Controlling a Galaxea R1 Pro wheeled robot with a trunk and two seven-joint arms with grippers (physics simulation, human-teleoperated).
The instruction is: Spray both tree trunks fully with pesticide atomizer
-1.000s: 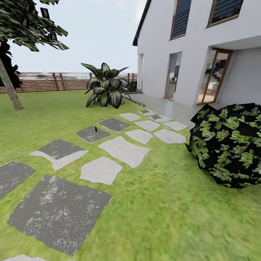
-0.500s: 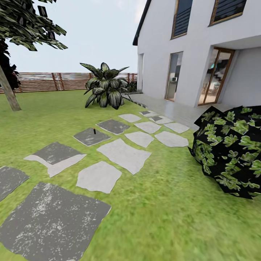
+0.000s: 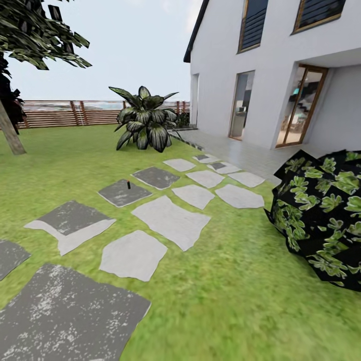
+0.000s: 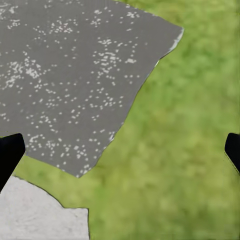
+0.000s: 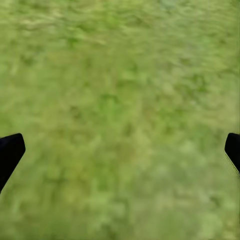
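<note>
We are in the garden, on the grass floor (image 3: 235, 301) beside the grey stepping stones (image 3: 170, 220). A small dark upright object (image 3: 129, 185) stands on one dark slab ahead; we judge it may be the atomizer, too small to confirm. One tree trunk (image 3: 10, 131) leans at far left by the fence (image 3: 90, 113). Left end effector (image 4: 120, 150) hangs over a speckled slab's edge, fingers wide apart, holding nothing. Right end effector (image 5: 120, 150) likewise apart over bare grass. No white specks on the visible trunk. Pickup and both sprayings remain.
</note>
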